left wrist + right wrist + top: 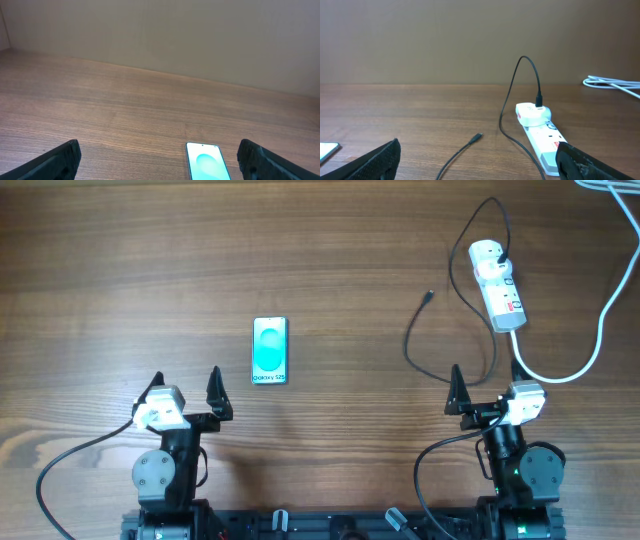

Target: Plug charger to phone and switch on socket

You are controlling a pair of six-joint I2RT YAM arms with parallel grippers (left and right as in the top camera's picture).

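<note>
Both claws wait empty and spread wide at the near edge of the surface (120,260), the left claw (186,388) just short of the phone, the right claw (485,385) just beside the charger's slack. The socket (498,295) lies near the far right corner. It looks light enough to skid if its red switch (516,306) is pushed sideways rather than from above. The charger (408,345), already plugged into it, loops loosely toward the near edge, so a reaching claw could snag that loop and drag the socket. The phone (270,351) lies face up left of the middle, well apart from the connector (430,295). Unsteadied, it may slide when the tip is pressed in. That tiny tip could easily be pinched askew. The thick white cord (600,330) curls along the right edge, close beside the right claw's way to the switch
</note>
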